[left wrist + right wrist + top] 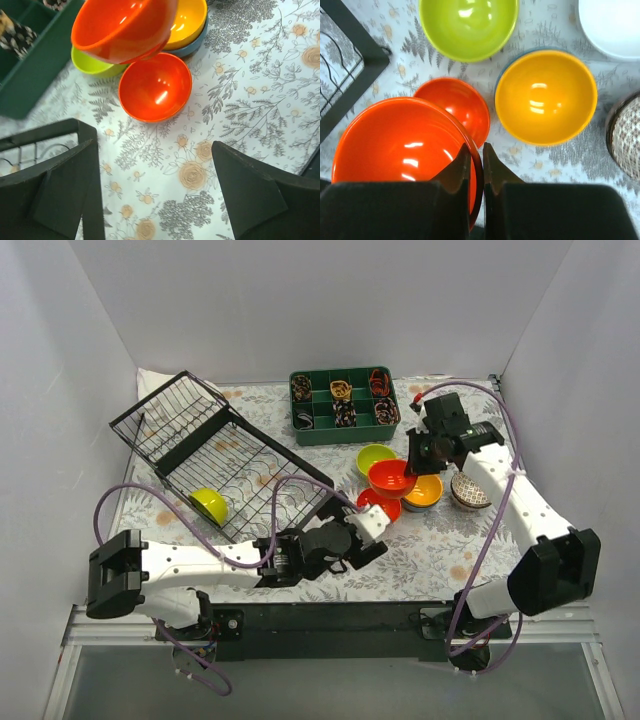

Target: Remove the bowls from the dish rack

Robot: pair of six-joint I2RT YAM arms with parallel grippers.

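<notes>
The black wire dish rack (235,465) lies at the left with a lime-yellow bowl (210,505) in it. My right gripper (476,147) is shut on the rim of a large orange bowl (400,145) and holds it above the table (392,478). Under it sits a small red bowl (457,107). Around it stand a lime bowl (467,25), a yellow-orange bowl (545,97) nested in a blue one (192,47), a white bowl (615,22) and a mosaic bowl (470,490). My left gripper (152,150) is open and empty, just in front of the red bowl (155,87).
A green divided tray (345,430) full of small items stands at the back, behind the bowls. The rack's corner (350,55) is close to the left of the held bowl. A flowered cloth (440,540) covers the table.
</notes>
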